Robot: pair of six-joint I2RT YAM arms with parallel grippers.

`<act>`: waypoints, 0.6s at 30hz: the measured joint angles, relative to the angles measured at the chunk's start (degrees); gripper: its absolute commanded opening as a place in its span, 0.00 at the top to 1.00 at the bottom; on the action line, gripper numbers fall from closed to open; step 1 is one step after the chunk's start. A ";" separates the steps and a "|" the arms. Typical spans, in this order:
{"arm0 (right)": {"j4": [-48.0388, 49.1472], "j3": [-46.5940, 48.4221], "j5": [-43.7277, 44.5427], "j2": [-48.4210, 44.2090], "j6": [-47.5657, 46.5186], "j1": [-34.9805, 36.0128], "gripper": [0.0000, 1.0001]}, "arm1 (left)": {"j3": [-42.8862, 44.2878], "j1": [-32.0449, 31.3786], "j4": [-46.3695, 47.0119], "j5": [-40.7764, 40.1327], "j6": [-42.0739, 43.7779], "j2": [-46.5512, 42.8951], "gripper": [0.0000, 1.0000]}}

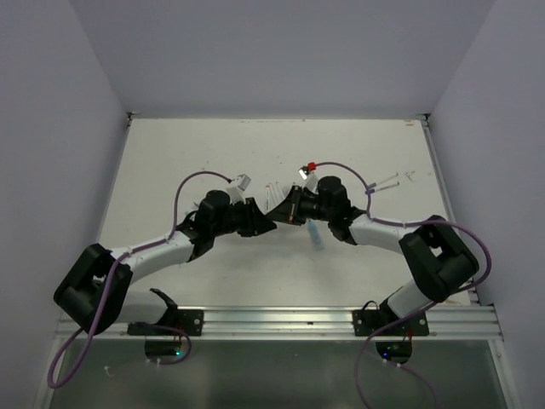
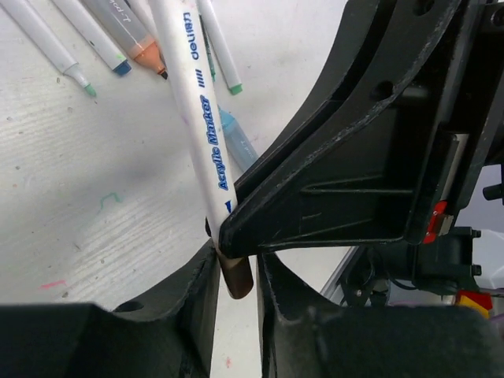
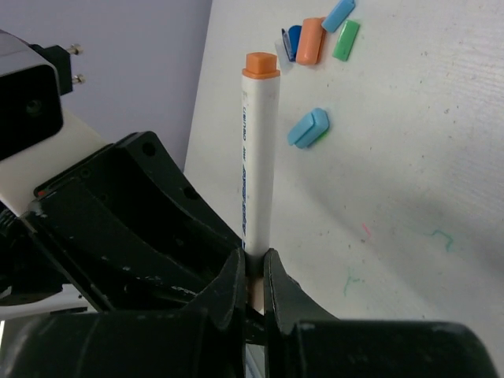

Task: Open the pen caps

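Brownish pen cap (image 2: 236, 279) of the white orange-tailed marker pen (image 3: 258, 157), held above the white worktop (image 1: 170, 162): left jaws pinch it, right jaws pinch the pen just beside; uncapping appears in hand, next needing a straight pull apart.

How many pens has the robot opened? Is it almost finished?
Done: loose caps lie on the table, and some pens show bare tips. In hand: the left fingers and right fingers both pinch a white pen; its dark end is not yet off. Left: that one, and maybe the far pens in the top view, too small to tell.
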 measured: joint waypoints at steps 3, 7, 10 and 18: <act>0.83 0.00 -0.04 0.00 0.44 -0.04 1.00 | 0.04 0.11 -0.50 -0.94 -0.13 0.00 0.95; 0.83 0.00 0.13 0.00 0.09 -0.13 0.76 | 0.63 0.09 -1.55 -1.33 0.07 0.02 1.00; 0.28 0.26 0.09 0.09 -0.74 -0.02 0.69 | 0.74 0.00 -2.03 -1.27 0.17 0.11 1.00; -2.62 4.33 -0.15 3.45 -2.93 0.02 1.00 | 0.85 0.15 -3.54 -2.23 0.76 0.13 1.00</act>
